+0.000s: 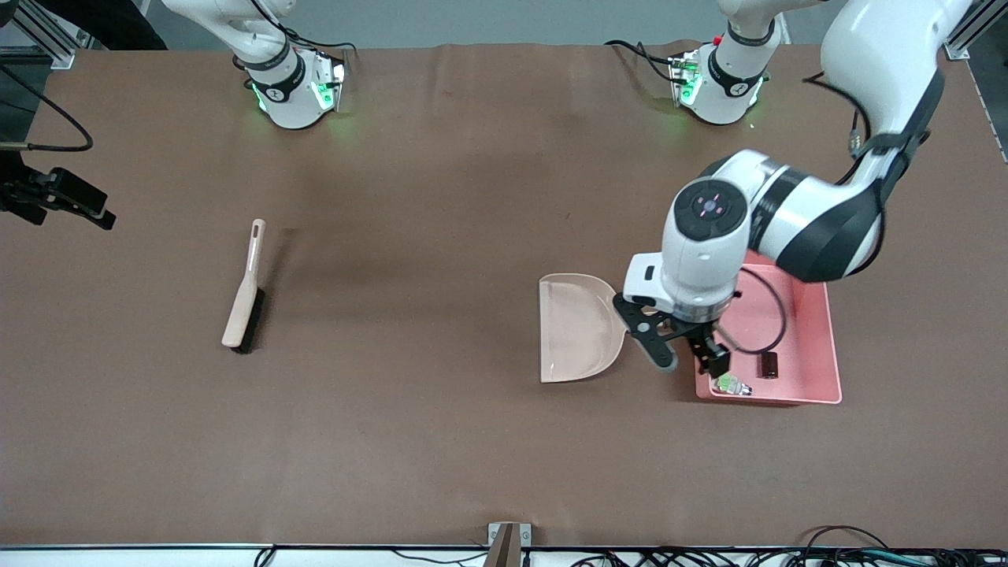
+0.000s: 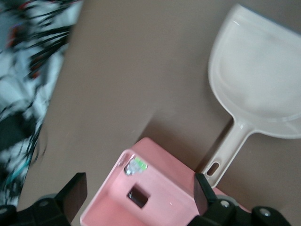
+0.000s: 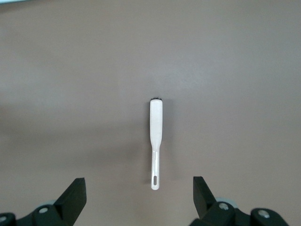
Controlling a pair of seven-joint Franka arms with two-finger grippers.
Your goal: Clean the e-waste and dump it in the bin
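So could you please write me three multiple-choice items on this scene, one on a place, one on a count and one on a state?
1. Where is the black ribbed block?
A. in the pink bin
B. in the dustpan
C. beside the brush

2. How many e-waste parts lie in the bin?
A. none
B. two
C. four

3. How is the left gripper?
A. shut on the dustpan handle
B. shut on the brush
C. open, holding nothing

Answers: 1 A, the block lies on the bin floor. 2 B, the block and the white-and-green component. 3 C, its fingers stand apart over the bin's edge.
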